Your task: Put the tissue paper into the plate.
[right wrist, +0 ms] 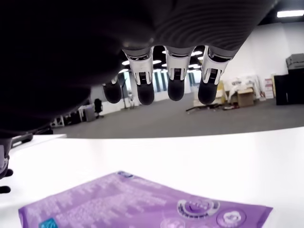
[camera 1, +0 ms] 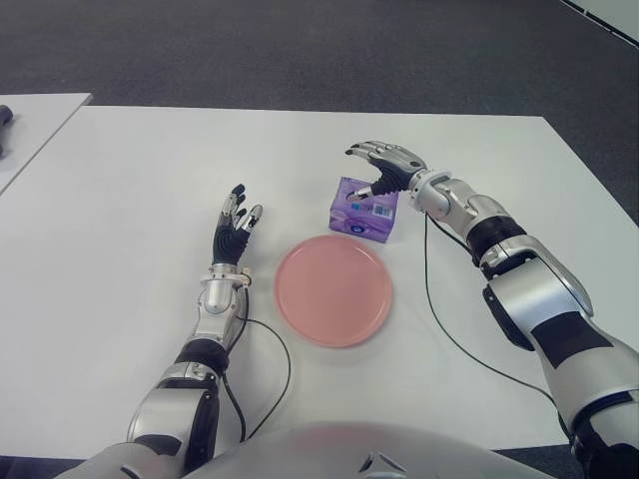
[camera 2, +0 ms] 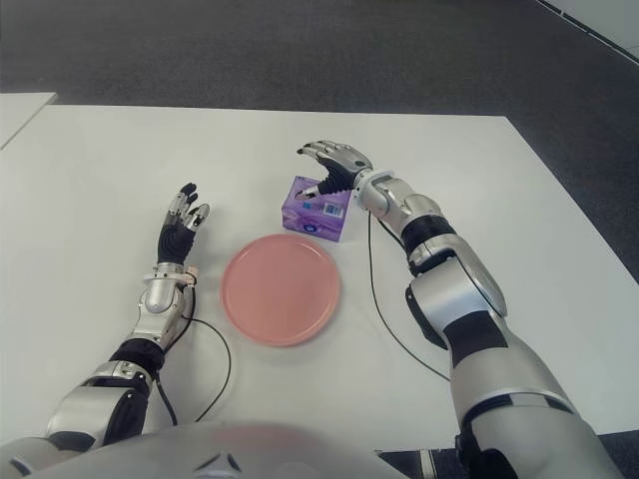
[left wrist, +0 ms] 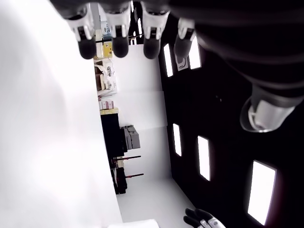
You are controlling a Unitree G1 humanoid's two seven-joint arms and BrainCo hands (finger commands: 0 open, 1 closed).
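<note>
Pink plate (camera 1: 332, 289) nearest; purple tissue pack (right wrist: 142, 204) under right hand (camera 1: 384, 165).

tissue pack (camera 1: 363, 208): purple wrapper, paler lilac print, small white label patch, tiny blue mark at one corner
plate (camera 1: 332, 289): plain salmon pink, no pattern
table (camera 1: 150, 170): plain white
floor (camera 1: 300, 50): dark grey carpet
right hand (camera 1: 384, 170): silver shell, black finger joints and pads
left hand (camera 1: 234, 232): black palm, silver-white finger segments, black tips
arms (camera 1: 544, 309): silver with black panels
cables (camera 1: 439, 319): black
</note>
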